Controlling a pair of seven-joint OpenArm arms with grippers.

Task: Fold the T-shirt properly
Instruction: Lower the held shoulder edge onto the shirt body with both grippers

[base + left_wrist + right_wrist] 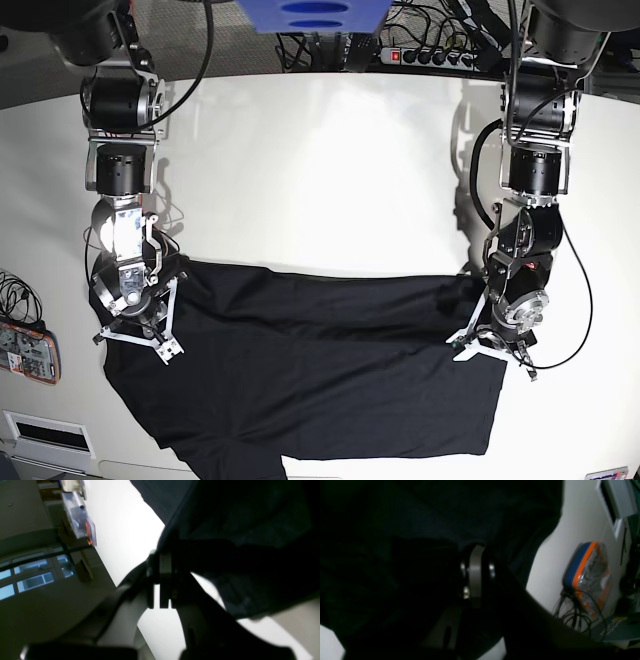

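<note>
The black T-shirt (320, 370) lies spread across the front half of the white table (320, 170), its upper edge running between the two arms. My right gripper (135, 338) is at the shirt's left end and is shut on the T-shirt; in the right wrist view its closed fingers (476, 555) are buried in dark T-shirt cloth (420, 517). At the shirt's right end my left gripper (497, 345) is likewise shut on the T-shirt. The left wrist view shows its fingers (165, 562) pressed together, with the T-shirt's hem (250, 517) draped over them.
A clear case with orange and blue trim (25, 350) (587, 577) lies with tangled cables at the table's left edge. A power strip (440, 55) and a blue object (310, 15) sit at the back. A white box (40, 435) stands at the front left.
</note>
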